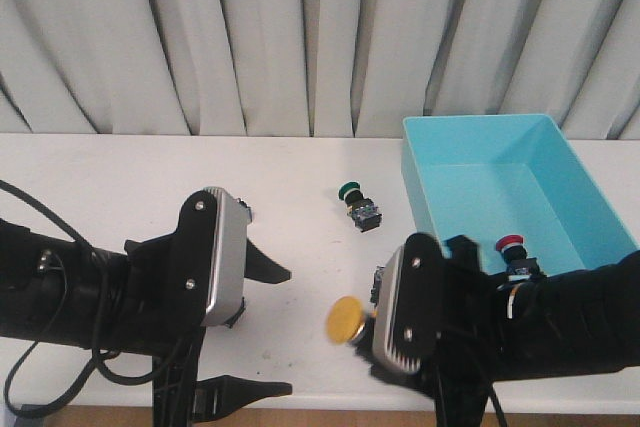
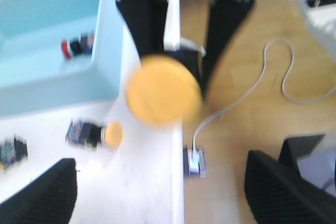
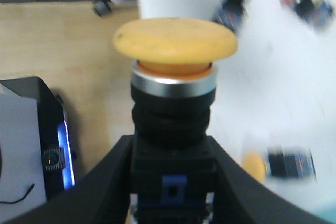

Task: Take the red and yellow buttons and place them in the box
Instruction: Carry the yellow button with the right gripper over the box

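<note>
My right gripper [image 1: 362, 327] is shut on a yellow button [image 1: 347, 319] and holds it above the table's front edge. In the right wrist view the fingers [image 3: 105, 182] clamp its black body below the yellow cap [image 3: 175, 38]. The same cap shows blurred in the left wrist view [image 2: 164, 90]. A second yellow button [image 3: 278, 163] lies on the table; it also shows in the left wrist view [image 2: 100, 134]. A red button [image 1: 512, 245] lies in the turquoise box [image 1: 560, 162]. My left gripper [image 1: 285, 329] is open and empty, its jaws wide apart.
A green-capped switch [image 1: 355, 199] lies on the table left of the box. Another blurred switch [image 3: 304, 3] lies beyond it in the right wrist view. Grey curtains hang behind the table. The wooden floor and a white cable [image 2: 273, 72] show past the table's front edge.
</note>
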`<state>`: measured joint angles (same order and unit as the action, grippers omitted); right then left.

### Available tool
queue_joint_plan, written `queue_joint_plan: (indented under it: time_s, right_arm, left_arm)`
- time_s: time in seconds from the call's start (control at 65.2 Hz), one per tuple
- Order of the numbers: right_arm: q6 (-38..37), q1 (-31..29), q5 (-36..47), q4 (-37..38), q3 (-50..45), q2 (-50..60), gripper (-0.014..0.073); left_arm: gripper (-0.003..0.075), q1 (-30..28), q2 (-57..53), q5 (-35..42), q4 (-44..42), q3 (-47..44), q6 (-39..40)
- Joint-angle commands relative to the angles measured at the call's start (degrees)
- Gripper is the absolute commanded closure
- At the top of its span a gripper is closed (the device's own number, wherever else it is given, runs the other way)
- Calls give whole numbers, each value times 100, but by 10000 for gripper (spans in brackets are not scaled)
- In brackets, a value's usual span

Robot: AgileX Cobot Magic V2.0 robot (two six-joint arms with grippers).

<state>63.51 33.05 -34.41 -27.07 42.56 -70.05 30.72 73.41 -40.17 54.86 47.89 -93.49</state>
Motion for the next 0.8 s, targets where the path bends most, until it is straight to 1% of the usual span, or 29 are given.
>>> queue_joint_plan:
  time_s: [0.0, 0.046, 0.061, 0.123, 0.199, 0.245, 0.307, 0.445, 0.69, 0.782]
  right_arm:
    - [-2360, -241, 342, 1320, 311, 114, 368]
    - [-3267, -427, 272, 1936, 407, 114, 368]
    - [-3696, -498, 237, 2102, 446, 114, 368]
    - [-4825, -852, 79, 2745, 622, 106, 366]
    - [-5846, -1318, -82, 3231, 813, 52, 366]
    - [-6224, -1617, -286, 3329, 987, -43, 365]
    - [-6385, -2004, -545, 3321, 1281, -251, 363]
    - [-6391, -2491, -951, 3222, 1949, -957, 354]
    - [-6391, -2954, -1377, 3086, 3319, -2565, 349]
    - [-6351, -3028, -1481, 3006, 3853, -3216, 349]
  left_arm:
    - [129, 44, -110, 170, -391, 148, 606]
    - [136, 44, -110, 184, -555, 148, 731]
    - [141, 44, -110, 184, -620, 148, 800]
    - [149, 44, -110, 171, -717, 148, 912]
    - [159, 44, -110, 169, -717, 148, 936]
    - [162, 44, -110, 169, -717, 148, 936]
    - [162, 44, -110, 169, -717, 148, 936]
    - [162, 44, -110, 151, -712, 148, 938]
    - [162, 44, -110, 105, -704, 148, 943]
    - [162, 44, -110, 47, -704, 148, 943]
